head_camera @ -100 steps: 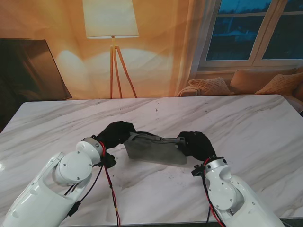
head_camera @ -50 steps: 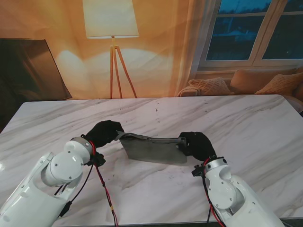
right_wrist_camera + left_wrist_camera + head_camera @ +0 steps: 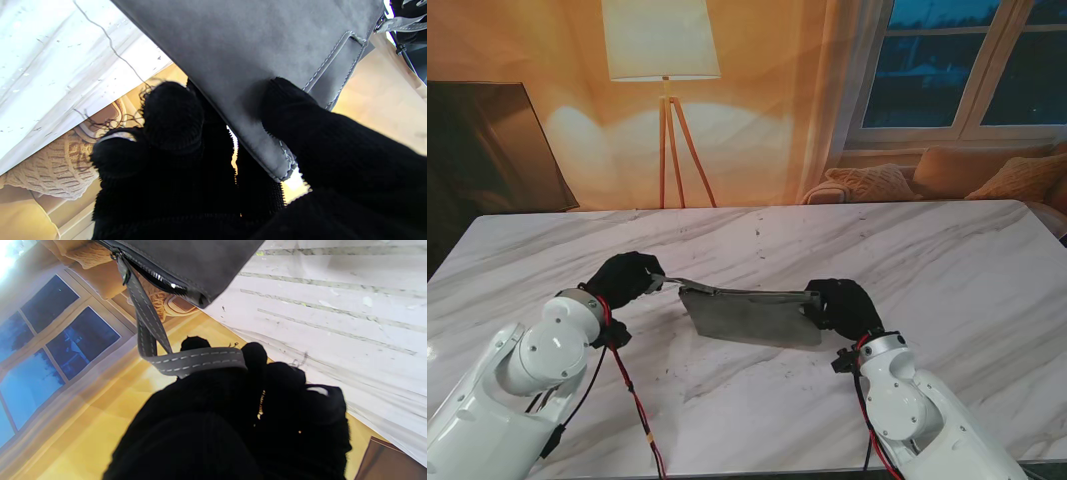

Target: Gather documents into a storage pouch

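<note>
Grey pouch (image 3: 752, 316) is held up in the air over the marble table (image 3: 947, 250), roughly table centre, long side running 9-to-3 across my stand view, held between my two hands. My right hand (image 3: 842, 305) is at the pouch's 3 o'clock end, fingers closed on that end. Right wrist view confirms: thumb (image 3: 293, 110) pressed on the pouch's (image 3: 267, 43) flat grey face near a stitched seam, other fingers (image 3: 171, 113) wrapped behind the edge, so it's gripping the pouch.

My left hand (image 3: 623, 279) is at 9 o'clock of the pouch, a little apart from the body itself, fist closed on the strap (image 3: 670, 283) that runs from the pouch's far-left corner. Left wrist view: grey stitched strap (image 3: 196, 360) lies across my gloved fingers (image 3: 255, 355) and goes up to the zipper (image 3: 156, 276) end of the pouch (image 3: 196, 263); strap looks slack. Zipper teeth visible along the pouch's edge; open or closed, cannot tell.

Red and black cable (image 3: 632, 410) hangs off my left wrist. Floor lamp (image 3: 663, 60) behind the table at 12 o'clock, window (image 3: 972, 65) at about 1 o'clock.
</note>
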{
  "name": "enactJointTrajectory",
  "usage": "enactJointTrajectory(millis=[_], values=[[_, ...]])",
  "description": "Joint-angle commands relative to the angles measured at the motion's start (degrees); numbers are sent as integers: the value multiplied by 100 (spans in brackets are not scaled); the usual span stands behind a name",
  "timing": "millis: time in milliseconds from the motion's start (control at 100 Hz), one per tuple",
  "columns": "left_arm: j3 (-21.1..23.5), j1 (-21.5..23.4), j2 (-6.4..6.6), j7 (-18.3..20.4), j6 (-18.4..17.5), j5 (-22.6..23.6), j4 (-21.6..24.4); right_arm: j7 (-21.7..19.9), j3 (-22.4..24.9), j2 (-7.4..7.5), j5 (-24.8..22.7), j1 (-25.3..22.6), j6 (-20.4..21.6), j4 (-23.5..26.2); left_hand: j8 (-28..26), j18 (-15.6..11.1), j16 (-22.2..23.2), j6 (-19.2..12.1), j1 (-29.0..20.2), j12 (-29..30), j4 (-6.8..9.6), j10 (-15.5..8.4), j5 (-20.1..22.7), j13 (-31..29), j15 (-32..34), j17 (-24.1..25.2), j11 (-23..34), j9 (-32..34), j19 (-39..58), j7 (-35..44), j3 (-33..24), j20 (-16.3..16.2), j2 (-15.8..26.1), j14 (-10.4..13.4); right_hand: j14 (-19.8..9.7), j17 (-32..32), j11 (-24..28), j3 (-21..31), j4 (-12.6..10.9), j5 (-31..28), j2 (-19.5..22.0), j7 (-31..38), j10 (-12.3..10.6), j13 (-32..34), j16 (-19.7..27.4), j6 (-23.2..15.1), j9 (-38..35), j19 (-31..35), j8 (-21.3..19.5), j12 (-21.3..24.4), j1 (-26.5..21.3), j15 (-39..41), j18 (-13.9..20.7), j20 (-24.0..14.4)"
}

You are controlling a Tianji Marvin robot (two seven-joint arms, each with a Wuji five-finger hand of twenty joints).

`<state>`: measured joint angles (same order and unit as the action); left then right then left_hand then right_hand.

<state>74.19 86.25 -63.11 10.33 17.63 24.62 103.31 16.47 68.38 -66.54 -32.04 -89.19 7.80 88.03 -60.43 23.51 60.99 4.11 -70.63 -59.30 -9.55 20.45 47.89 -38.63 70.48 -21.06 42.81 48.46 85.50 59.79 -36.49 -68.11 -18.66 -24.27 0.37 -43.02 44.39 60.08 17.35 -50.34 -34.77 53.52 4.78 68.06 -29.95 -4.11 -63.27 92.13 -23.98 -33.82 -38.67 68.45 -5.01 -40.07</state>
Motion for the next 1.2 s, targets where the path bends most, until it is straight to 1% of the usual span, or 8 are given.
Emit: enactJointTrajectory(millis=[0,650,840,940,1000,1060,1130,1190], values=[[94,51,22,18,59,44,-22,-61,-3,-9,5,-4,-69,-37,-115,-543,84,46,-334,-196,312,-161,215,-163,218,-154,467,338,160,566,-85,-155,371,-694,-337,-156,249,489,-193,-437,66,471,536,382,-59,-151,-231,354,-218,-92,-522,211,24,51],[465,209,-13,-211,279,267,-97,-56,-55,-21,48,34,-134,-73,-105,-546,75,68,-333,-181,310,-153,194,-123,197,-119,444,309,136,534,-87,-160,355,-700,-349,-175,253,462,-199,-432,85,442,542,393,-49,-125,-204,374,-218,-60,-543,249,17,59],[403,192,-33,-281,293,214,-128,-35,-69,-27,53,48,-141,-90,105,-557,-66,122,-333,-48,227,-147,115,12,-62,11,248,254,-31,306,-99,-64,258,-714,-354,-167,242,452,-198,-423,99,430,528,385,-42,-140,-195,366,-204,-39,-532,240,22,65],[394,207,-48,-344,294,192,-127,-30,-61,-30,60,43,-156,-84,409,-557,-233,185,-330,55,117,-142,54,169,-319,172,-2,206,-200,82,-50,65,133,-704,-355,-162,244,448,-199,-421,104,430,529,381,-39,-132,-192,360,-201,-35,-534,235,25,68],[397,229,-48,-340,285,166,-113,-19,-63,-32,57,47,-151,-90,871,-585,-415,238,-333,80,8,-144,-47,359,-598,380,-399,166,-385,-307,148,216,10,-670,-355,-158,249,443,-198,-419,100,430,518,379,-37,-139,-197,353,-199,-33,-531,232,27,71],[389,254,-48,-334,260,142,-101,-10,-70,-34,59,54,-146,-99,1612,-608,-595,185,-315,-24,-14,-172,-259,554,-879,594,-944,144,-547,-535,472,396,-70,-622,-355,-158,252,444,-198,-421,100,433,515,375,-34,-144,-198,352,-198,-31,-526,228,28,72],[371,276,-47,-321,225,99,-94,-4,-82,-37,69,65,-147,-109,2147,-653,-762,107,103,-6,17,-206,-564,796,-1217,868,-1383,11,-747,-766,430,573,-182,-543,-356,-158,254,443,-198,-419,107,433,509,375,-32,-165,-196,352,-197,-28,-519,226,29,73],[351,291,-49,-317,192,51,-91,1,-90,-45,99,73,-164,-107,2444,-697,-894,94,480,221,25,-213,-788,1012,-1509,1116,-1496,-267,-912,-1015,236,741,-338,-467,-360,-158,256,440,-196,-420,108,435,498,372,-29,-171,-198,352,-198,-26,-512,220,29,74]])
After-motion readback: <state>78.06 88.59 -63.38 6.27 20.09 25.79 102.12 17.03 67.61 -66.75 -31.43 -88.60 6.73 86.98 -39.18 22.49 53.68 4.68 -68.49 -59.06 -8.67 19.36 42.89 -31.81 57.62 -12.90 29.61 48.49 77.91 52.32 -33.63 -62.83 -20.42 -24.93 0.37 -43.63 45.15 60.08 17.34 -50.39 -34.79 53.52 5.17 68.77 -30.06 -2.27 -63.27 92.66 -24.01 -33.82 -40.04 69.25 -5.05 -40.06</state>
